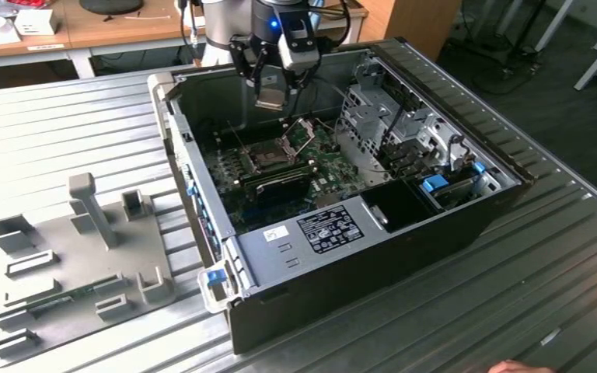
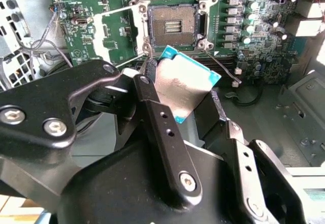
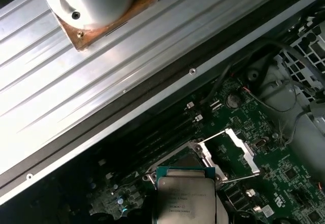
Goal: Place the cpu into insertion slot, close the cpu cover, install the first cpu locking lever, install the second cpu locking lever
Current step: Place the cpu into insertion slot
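an open black tower computer case (image 1: 309, 256) lies on a ribbed metal table (image 1: 71, 132), with a grey parts fixture (image 1: 65, 256) at the exterior view's left. the square silver-rimmed insertion slot (image 2: 172, 23) sits in the green circuit board (image 1: 329, 167). the thin silver cpu cover (image 2: 119, 33) stands raised beside the slot. the small flat square cpu (image 2: 183, 84) hangs above it, clamped in the black gripper (image 2: 183, 93).

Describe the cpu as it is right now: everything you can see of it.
The cpu is a small flat square chip with a dull grey metal top and a thin teal-green border of board around it. The pincer grips it by two opposite sides and holds it in the air above the green motherboard. It is close to the open insertion slot but not yet seated. Nothing else touches it. Faint print marks its top in the first wrist view.
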